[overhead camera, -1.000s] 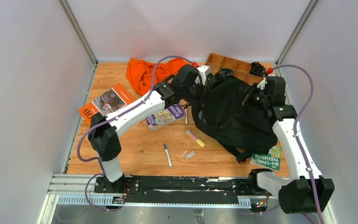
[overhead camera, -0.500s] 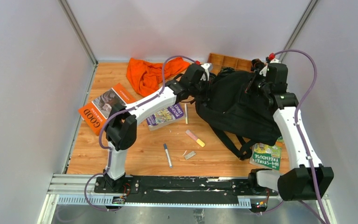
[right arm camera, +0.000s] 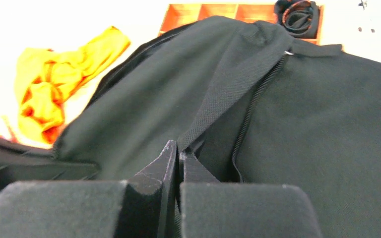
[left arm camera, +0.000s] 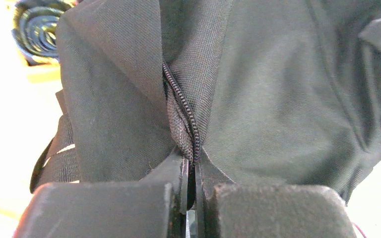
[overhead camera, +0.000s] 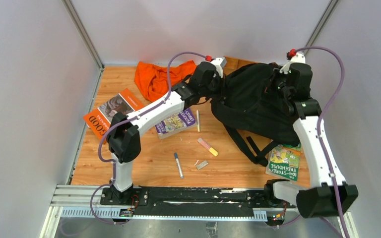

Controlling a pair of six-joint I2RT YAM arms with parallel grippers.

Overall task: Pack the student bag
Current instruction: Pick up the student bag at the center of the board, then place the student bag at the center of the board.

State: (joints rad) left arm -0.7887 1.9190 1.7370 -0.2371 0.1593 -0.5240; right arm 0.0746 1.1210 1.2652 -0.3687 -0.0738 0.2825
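Student bag (overhead camera: 258, 104) gripped twice, zipper seam (left arm camera: 181, 106) clamped in left fingers (left arm camera: 166, 173), fabric edge (right arm camera: 228, 89) clamped in right fingers (right arm camera: 156, 171).

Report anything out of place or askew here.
Nothing looks damaged or spilled. The bag bunches up between the left tool and right tool, each pinching its fabric, straps trailing on the table. The cloth lies crumpled at the far edge; an orange book, a purple book, a green book, a marker and a highlighter lie scattered askew.
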